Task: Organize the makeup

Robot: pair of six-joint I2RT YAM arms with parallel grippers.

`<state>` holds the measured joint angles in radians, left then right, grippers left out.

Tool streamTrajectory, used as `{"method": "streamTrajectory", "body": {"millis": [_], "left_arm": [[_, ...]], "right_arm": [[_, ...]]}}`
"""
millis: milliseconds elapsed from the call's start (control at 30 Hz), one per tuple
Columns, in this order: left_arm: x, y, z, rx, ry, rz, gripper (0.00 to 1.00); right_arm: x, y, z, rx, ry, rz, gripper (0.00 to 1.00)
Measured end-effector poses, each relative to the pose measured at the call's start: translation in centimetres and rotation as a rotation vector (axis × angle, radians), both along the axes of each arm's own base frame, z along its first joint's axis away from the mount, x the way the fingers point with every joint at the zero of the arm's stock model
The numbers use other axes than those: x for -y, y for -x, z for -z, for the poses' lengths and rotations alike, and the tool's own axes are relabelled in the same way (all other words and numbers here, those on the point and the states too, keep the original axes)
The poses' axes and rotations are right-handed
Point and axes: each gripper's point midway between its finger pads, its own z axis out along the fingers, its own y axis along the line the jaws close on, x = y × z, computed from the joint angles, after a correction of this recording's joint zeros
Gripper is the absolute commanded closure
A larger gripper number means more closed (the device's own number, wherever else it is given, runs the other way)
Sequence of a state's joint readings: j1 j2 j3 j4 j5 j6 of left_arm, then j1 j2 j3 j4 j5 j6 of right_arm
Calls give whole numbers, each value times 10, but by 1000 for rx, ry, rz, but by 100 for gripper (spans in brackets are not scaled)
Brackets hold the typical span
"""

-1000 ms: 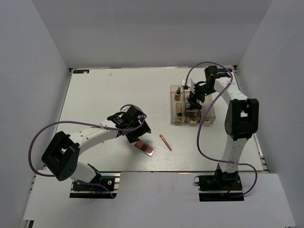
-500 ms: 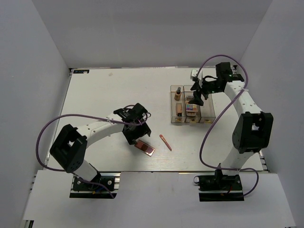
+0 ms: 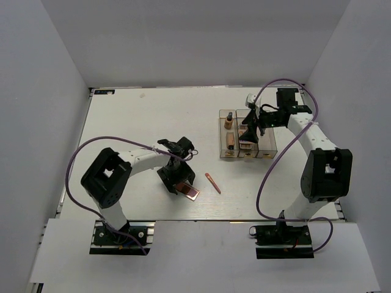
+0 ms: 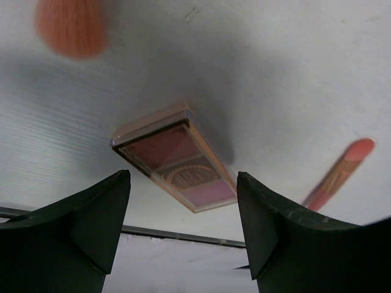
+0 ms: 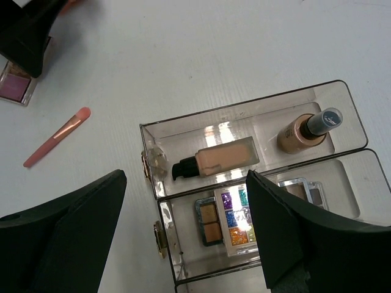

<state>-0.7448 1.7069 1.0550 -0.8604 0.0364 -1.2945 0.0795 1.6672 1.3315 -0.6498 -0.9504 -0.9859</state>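
Standing apart and empty, the left gripper (image 4: pixel 183 177) frames the pink-brown palette (image 4: pixel 174 159), flat on the table (image 3: pixel 134 122), coral stick (image 4: pixel 339 174) nearby. The right gripper (image 5: pixel 186 177), equally wide, hangs above the clear box (image 5: pixel 244 110) — multicoloured palette (image 5: pixel 238 223) inside.

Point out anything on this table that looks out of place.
Three items lie loose outside the clear compartment box: a pink-brown rectangular eyeshadow palette near the front edge, under the open left pincer, a slim coral-pink stick slanted beside it, and a fluffy coral brush. Inside the box, a beige pump bottle lies on its side.
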Motion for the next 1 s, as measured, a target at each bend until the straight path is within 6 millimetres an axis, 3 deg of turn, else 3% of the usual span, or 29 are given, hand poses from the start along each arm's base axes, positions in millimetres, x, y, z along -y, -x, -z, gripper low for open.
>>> {"method": "streamTrajectory", "body": {"millis": [233,333,500,600,700,800,933,1000], "left_arm": [[2,6,13,-68,-16,-6,28],[4,6,14,-78,-19,-10,41],[7,2,11,-68,-15,-4,73],[15,-9,1,-24,-1,29,83],[41,-40,-30,101,61,103,87],[82,-81,-81,295,187,197,89],[132,-127,-145,519,334,320,91],[155,-148,-166,605,387,367,91]], "right_arm": [[-2,0,-9,17,-25,5,15],[-1,1,-12,24,-31,10,15],[3,4,-13,19,-42,29,16],[6,4,-17,17,-53,52,19],[11,-3,-19,18,-57,126,28],[21,-11,-24,33,-60,235,63],[37,-28,-36,56,-79,381,97],[49,-34,-38,69,-82,457,100]]}}
